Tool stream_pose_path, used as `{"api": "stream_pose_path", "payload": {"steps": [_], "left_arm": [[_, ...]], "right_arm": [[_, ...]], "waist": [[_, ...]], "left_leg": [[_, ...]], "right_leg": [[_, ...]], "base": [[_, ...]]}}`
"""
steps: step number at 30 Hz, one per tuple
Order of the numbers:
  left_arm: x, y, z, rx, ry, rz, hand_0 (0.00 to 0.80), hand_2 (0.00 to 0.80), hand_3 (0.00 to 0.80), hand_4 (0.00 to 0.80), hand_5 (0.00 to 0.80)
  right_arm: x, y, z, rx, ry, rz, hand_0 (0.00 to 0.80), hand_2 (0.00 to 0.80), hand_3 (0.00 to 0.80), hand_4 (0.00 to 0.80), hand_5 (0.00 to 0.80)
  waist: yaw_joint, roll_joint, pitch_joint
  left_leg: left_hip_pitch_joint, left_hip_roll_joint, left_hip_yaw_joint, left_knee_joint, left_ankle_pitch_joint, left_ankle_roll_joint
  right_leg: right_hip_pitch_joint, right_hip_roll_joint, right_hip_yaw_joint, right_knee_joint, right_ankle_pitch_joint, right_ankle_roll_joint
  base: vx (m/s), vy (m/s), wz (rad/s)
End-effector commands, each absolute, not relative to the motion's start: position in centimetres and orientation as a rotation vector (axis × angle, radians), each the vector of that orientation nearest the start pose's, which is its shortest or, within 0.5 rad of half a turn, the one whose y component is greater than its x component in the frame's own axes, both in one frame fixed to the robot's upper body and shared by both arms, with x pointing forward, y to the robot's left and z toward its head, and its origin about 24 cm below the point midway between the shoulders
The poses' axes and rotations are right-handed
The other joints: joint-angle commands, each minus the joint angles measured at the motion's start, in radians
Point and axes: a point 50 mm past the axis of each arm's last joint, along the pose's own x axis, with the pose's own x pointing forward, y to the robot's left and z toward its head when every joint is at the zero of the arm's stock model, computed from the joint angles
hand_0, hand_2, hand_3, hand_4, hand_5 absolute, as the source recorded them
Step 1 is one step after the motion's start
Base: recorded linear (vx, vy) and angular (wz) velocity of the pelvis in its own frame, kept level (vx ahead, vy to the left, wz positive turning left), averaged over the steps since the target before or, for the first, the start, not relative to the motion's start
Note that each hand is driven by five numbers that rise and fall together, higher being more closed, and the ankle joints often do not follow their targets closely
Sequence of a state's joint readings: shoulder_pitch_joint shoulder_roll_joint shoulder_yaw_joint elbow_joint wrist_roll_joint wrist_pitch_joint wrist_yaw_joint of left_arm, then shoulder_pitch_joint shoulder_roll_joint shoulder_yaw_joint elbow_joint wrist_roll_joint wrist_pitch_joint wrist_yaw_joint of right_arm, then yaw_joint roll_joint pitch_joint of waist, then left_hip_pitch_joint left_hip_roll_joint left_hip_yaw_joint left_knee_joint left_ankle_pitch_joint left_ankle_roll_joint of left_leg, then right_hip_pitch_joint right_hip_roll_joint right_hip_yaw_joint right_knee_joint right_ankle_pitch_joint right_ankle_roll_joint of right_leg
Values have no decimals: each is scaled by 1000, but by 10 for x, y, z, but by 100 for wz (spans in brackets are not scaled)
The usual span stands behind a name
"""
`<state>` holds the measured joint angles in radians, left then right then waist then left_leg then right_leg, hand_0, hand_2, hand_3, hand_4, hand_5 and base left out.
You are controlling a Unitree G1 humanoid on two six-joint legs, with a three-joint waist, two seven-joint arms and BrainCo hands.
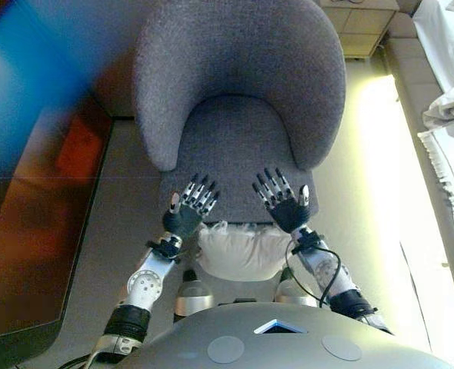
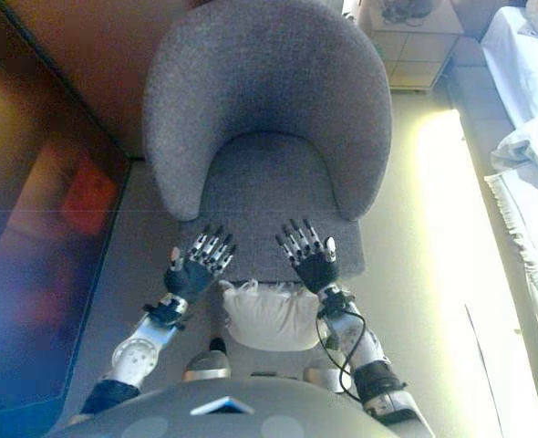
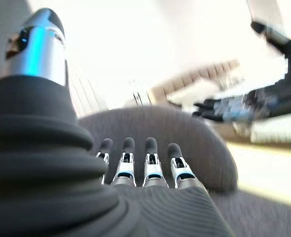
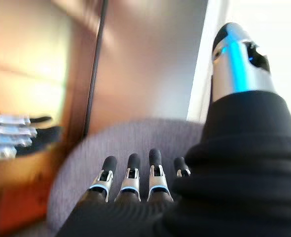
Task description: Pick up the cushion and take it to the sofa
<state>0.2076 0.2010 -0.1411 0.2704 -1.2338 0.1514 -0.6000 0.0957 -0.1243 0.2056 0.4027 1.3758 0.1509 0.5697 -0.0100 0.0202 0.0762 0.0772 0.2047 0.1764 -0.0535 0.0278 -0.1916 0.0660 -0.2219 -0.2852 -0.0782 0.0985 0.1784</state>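
A white cushion [image 1: 238, 250] lies low between my two forearms, just in front of a grey armchair [image 1: 238, 92]; it also shows as the cushion [image 2: 267, 315] in the right eye view. My left hand [image 1: 188, 209] hovers over the front edge of the seat, fingers straight and spread, holding nothing. My right hand [image 1: 285, 201] is beside it, equally open and empty. Each wrist view shows straight fingers [image 3: 135, 165], [image 4: 135, 175] pointing at the chair's curved back, and the other hand across from it. Neither hand touches the cushion.
A dark glossy screen [image 1: 35, 215] runs along the left side. On the right stands a bed with white linen [image 1: 450, 115], and a small bedside cabinet [image 1: 362, 23] is behind the armchair. Pale floor lies between chair and bed.
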Motion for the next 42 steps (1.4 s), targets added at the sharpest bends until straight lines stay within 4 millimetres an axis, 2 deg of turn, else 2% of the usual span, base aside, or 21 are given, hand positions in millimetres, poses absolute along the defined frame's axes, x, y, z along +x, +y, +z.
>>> {"api": "stream_pose_path", "payload": {"steps": [1, 13, 16, 18, 19, 20, 21, 22, 23, 25, 31, 37, 42], "left_arm": [[192, 160, -30, -1140, 184, -423, 0, 0, 0, 0, 0], [191, 163, -34, -1113, 220, -403, 0, 0, 0, 0, 0], [192, 170, -37, -986, 248, -331, 0, 0, 0, 0, 0], [193, 179, -40, -843, 279, -244, 0, 0, 0, 0, 0], [194, 186, -40, -720, 284, -195, 0, 0, 0, 0, 0], [196, 195, -40, -519, 293, -137, 0, 0, 0, 0, 0], [197, 199, -40, -426, 302, -106, 0, 0, 0, 0, 0], [198, 208, -39, -314, 315, -57, 0, 0, 0, 0, 0], [198, 214, -38, -256, 326, -25, 0, 0, 0, 0, 0], [197, 224, -38, -172, 342, 34, 0, 0, 0, 0, 0], [202, 231, -45, -100, 344, 90, 0, 0, 0, 0, 0], [235, 230, -32, -89, 260, 125, 0, 0, 0, 0, 0], [257, 223, -20, -83, 198, 117, 0, 0, 0, 0, 0]], "right_arm": [[209, -123, -33, 1364, 193, 410, 0, 0, 0, 0, 0], [204, -126, -40, 1319, 229, 380, 0, 0, 0, 0, 0], [203, -128, -42, 1266, 245, 355, 0, 0, 0, 0, 0], [202, -133, -46, 1159, 271, 302, 0, 0, 0, 0, 0], [203, -139, -48, 1029, 287, 247, 0, 0, 0, 0, 0], [205, -150, -50, 810, 295, 166, 0, 0, 0, 0, 0], [206, -155, -49, 705, 296, 132, 0, 0, 0, 0, 0], [207, -164, -47, 529, 293, 81, 0, 0, 0, 0, 0], [208, -170, -44, 409, 287, 58, 0, 0, 0, 0, 0], [209, -180, -42, 278, 292, 16, 0, 0, 0, 0, 0], [213, -203, -52, 80, 360, -132, 0, 0, 0, 0, 0], [242, -226, -42, 12, 329, -261, 0, 0, 0, 0, 0], [264, -236, -33, -21, 318, -317, 0, 0, 0, 0, 0]], "waist": [[15, -16, -13], [20, -22, -23], [21, -23, -20], [21, -24, -19], [22, -24, -18], [21, -26, -15], [21, -26, -13], [18, -27, -8], [16, -28, -4], [13, -28, 5], [19, -25, 68], [30, -7, 184], [31, 5, 269]], "left_leg": [[-57, 36, 53, 32, 41, 24], [-47, 35, 52, 13, 50, 24], [-48, 35, 52, 14, 50, 23], [-49, 35, 52, 17, 49, 22], [-51, 35, 51, 20, 48, 21], [-52, 34, 49, 27, 45, 21], [-52, 34, 48, 31, 44, 22], [-56, 34, 45, 41, 41, 22], [-60, 34, 43, 50, 39, 23], [-72, 34, 39, 76, 31, 25], [-170, 40, -10, 226, -12, 22], [-360, 49, -52, 342, -28, 7], [-556, 46, -102, 464, -46, 5]], "right_leg": [[-31, -76, -22, 83, -28, 58], [-14, -64, -20, 62, -26, 54], [-17, -66, -21, 65, -25, 56], [-17, -67, -21, 65, -25, 57], [-17, -68, -21, 65, -24, 57], [-18, -70, -18, 66, -24, 57], [-18, -71, -15, 67, -24, 57], [-22, -72, -7, 73, -26, 56], [-25, -73, -1, 78, -29, 55], [-31, -77, 12, 96, -38, 55], [-82, -107, 63, 201, -76, 54], [-250, -152, 81, 295, -72, 58], [-461, -169, 129, 432, -83, 52]], "base": [[0, 0, 0], [0, 0, 0], [0, 0, 0], [0, 0, 0], [34, 10, -1], [37, 8, -1], [37, 9, 0], [31, 8, 0], [31, 9, 0], [0, 0, 0], [-2, -7, 6], [-225, -5, 9], [-206, 25, 0]]}}
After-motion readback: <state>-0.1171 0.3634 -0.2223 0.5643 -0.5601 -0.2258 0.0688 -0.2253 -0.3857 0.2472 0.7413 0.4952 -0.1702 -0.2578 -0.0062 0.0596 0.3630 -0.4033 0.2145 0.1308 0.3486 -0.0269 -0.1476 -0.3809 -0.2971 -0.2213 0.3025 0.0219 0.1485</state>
